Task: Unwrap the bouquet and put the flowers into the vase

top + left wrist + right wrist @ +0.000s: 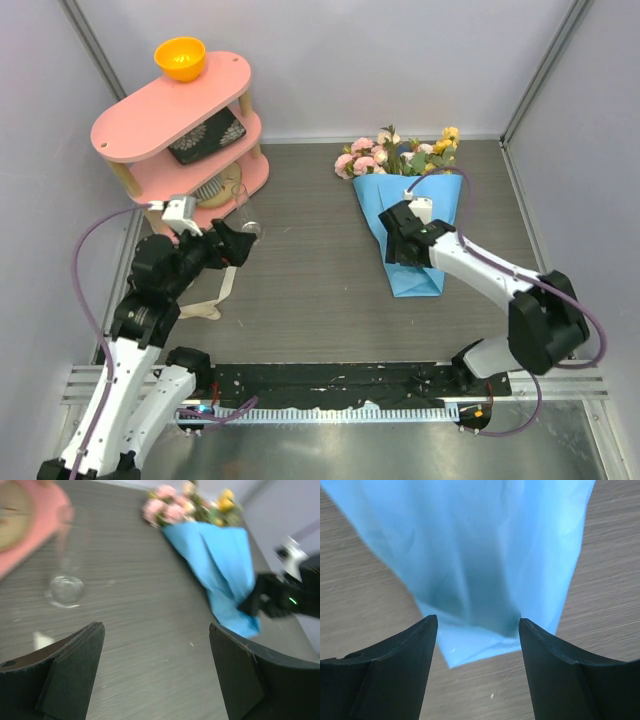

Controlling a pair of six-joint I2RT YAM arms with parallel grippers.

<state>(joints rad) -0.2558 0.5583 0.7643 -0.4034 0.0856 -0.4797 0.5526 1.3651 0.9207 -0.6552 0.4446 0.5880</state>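
The bouquet [412,215] lies on the table right of centre, a cone of blue paper [470,550] with its narrow end toward the arms. The flowers [395,155], pink, cream and yellow, poke out at the far end and show blurred in the left wrist view as flowers [185,505]. My right gripper [400,248] hovers over the cone's lower half, open, and the right gripper [478,620] has its fingers straddling the tip without touching it. The clear vase [245,212] stands near the pink shelf. My left gripper [238,245] is just in front of the vase [65,587]. The left gripper [156,626] is open and empty.
A pink three-tier shelf [130,125] stands at the back left, with an orange bowl [180,58] on top. A cream ribbon [212,297] lies loose on the table beside the left arm. White walls close in the table on three sides.
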